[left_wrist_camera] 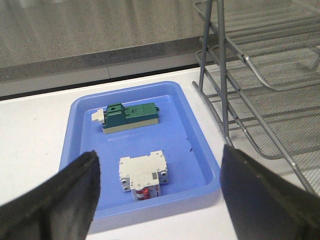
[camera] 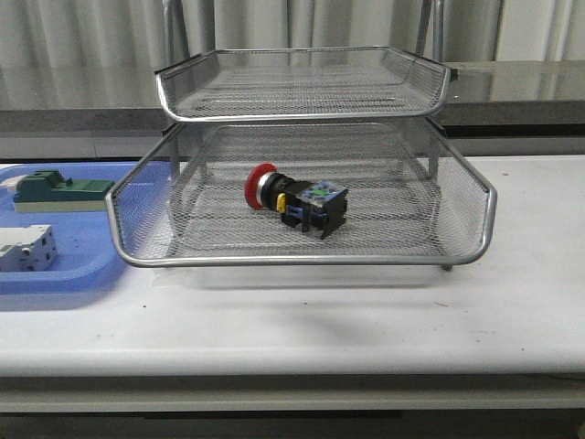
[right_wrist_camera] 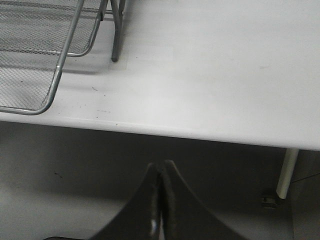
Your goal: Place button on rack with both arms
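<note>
Hovering left claw (left_wrist_camera: 157, 200) spread | right claw (right_wrist_camera: 160, 200) pressed together | button (camera: 298, 198) on rack (camera: 302, 260)

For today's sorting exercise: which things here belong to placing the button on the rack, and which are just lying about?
Belongs to the job:
button, lying in the rack
rack

Just lying about:
blue bin
green block
white component

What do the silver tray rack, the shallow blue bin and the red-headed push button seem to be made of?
The silver wire-mesh rack looks like metal: fine woven mesh, shiny chrome-like rims. The shallow blue bin appears to be moulded plastic, smooth with rounded edges. The red-headed push button seems mostly plastic, with a silvery, possibly metal collar behind its head.
</note>
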Motion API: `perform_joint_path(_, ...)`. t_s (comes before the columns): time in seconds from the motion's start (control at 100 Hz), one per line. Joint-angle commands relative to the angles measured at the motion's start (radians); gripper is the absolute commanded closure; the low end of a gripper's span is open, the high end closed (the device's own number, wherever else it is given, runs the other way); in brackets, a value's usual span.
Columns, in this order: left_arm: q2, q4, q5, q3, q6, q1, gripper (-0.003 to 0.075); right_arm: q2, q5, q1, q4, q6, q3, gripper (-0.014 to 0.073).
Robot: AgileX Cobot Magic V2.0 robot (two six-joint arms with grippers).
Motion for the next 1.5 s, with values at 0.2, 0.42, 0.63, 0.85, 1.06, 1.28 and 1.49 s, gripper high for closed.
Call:
perform_joint_path(0.2,-0.171,-0.114,-0.252,0.119,-0.008,0.001,0.0227,0.002,-0.056,0.001,-0.017,-0.002,-0.035,0.0662)
perform_joint_path(0.42,-0.179,-0.114,-0.264,0.127,-0.008,0.001,0.0227,0.002,-0.056,0.001,-0.017,-0.002,-0.035,0.0662)
perform_joint_path(0.63,-0.179,-0.114,-0.264,0.127,-0.008,0.001,0.0228,0.002,-0.056,0.001,-0.017,-0.002,-0.035,0.0662)
perform_joint_path(0.85,-0.179,-0.114,-0.264,0.127,-0.008,0.001,0.0365,0.002,-0.056,0.001,-0.017,-0.002,-0.035,0.0662)
perform_joint_path(1.06,-0.179,-0.114,-0.264,0.127,-0.008,0.001,0.0675,0.002,-0.056,0.001,-0.017,-0.002,-0.035,0.0662)
perform_joint_path(1.28,-0.179,-0.114,-0.264,0.127,-0.008,0.001,0.0741,0.002,-0.059,0.001,-0.017,-0.002,-0.035,0.0662)
perform_joint_path(1.49,-0.179,-0.114,-0.264,0.127,-0.008,0.001,0.0741,0.012,-0.134,0.001,0.030,-0.007,-0.035,0.0662)
